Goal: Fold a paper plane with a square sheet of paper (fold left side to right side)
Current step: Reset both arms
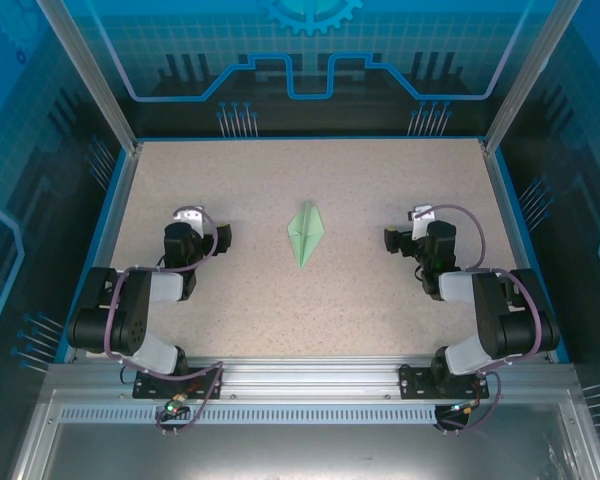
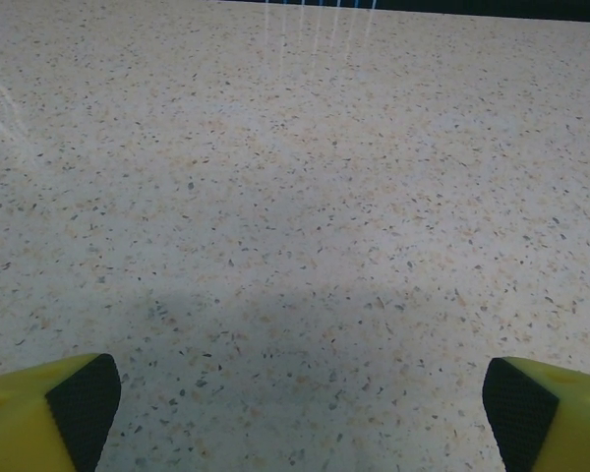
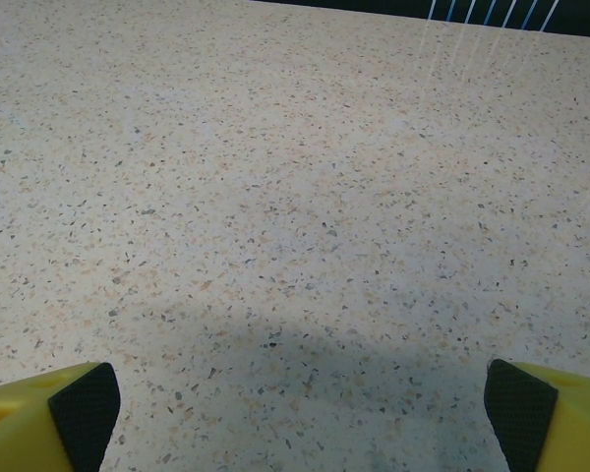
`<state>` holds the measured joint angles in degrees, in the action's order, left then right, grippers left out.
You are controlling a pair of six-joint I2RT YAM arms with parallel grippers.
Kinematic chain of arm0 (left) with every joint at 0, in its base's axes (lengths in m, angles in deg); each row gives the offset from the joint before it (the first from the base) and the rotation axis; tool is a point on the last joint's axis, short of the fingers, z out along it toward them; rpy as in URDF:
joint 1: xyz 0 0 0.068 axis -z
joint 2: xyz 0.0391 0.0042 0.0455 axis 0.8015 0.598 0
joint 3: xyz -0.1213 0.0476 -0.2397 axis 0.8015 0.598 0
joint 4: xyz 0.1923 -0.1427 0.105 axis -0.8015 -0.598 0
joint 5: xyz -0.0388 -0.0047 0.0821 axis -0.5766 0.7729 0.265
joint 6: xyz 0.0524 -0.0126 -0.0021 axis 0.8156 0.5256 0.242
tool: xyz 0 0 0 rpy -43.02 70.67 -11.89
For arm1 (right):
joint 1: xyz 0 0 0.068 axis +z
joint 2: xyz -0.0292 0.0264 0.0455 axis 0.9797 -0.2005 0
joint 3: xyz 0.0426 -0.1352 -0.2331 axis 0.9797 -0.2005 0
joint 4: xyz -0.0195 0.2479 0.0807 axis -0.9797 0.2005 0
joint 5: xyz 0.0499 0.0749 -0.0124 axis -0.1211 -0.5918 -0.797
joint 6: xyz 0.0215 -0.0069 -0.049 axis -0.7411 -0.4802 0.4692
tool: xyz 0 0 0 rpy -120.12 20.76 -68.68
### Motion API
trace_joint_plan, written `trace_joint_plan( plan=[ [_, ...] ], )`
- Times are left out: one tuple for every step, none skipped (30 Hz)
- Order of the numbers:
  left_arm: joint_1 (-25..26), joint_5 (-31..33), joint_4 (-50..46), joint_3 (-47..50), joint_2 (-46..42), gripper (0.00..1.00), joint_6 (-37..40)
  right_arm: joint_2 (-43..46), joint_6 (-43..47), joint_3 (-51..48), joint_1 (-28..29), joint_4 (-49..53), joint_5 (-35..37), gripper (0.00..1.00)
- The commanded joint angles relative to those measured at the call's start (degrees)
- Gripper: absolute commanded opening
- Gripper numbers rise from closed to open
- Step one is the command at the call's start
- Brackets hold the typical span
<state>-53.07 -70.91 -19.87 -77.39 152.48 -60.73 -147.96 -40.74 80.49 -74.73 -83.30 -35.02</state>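
the plane [image 1: 306,233] lies flat near the middle of the desk [image 1: 180,170], already a slim dart with a centre crease. its long axis runs from the far edge toward the near edge, leaning only slightly. nothing touches it.

the left claw [image 1: 223,237] hangs to its left and the right claw [image 1: 391,239] to its right. both point toward the far edge from opposite sides of the paper and are well apart from it. the gaps look about even, so neither arm is clearly nearer. in each wrist view the yellow fingers with black pads [image 2: 84,398] sit at the far corners of the picture over bare speckled desk, so both claws are spread wide and hold nothing.

a left-over-right fold would likely turn on the crease lying square to the line between the two claws. the left claw is on the left flap's side, and the right claw could pin the other side.
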Motion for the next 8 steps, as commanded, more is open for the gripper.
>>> trace_joint_plan(
  plan=[
    [-0.42,-1.83,0.74,-0.89,-0.51,0.99,-0.49,-0.27,0.69,1.32,-0.15,-1.73,-0.54,0.99],
    [-0.39,-1.75,0.74,-0.93,-0.44,0.99,-0.49,-0.27,0.70,1.33,-0.15,-1.72,-0.51,0.99],
    [-0.44,-1.83,0.80,-0.87,-0.49,0.99,-0.49,-0.27,0.63,1.32,-0.15,-1.72,-0.49,0.99],
    [-0.38,-1.78,0.73,-0.92,-0.48,0.99,-0.49,-0.27,0.69,1.34,-0.15,-1.72,-0.49,0.99],
    [-0.50,-1.76,0.79,-0.88,-0.49,0.99,-0.49,-0.27,0.64,1.41,-0.17,-1.73,-0.52,0.99],
    [-0.39,-1.75,0.75,-0.88,-0.51,0.99,-0.49,-0.27,0.62,1.41,-0.12,-1.72,-0.59,0.99],
    [-0.47,-1.75,0.75,-0.88,-0.45,0.99,-0.47,-0.27,0.58,1.39,-0.06,-1.72,-0.58,0.99],
    [-0.39,-1.82,0.74,-0.90,-0.49,0.99,-0.49,-0.27,0.54,1.39,-0.10,-1.72,-0.58,0.99]
  ],
)
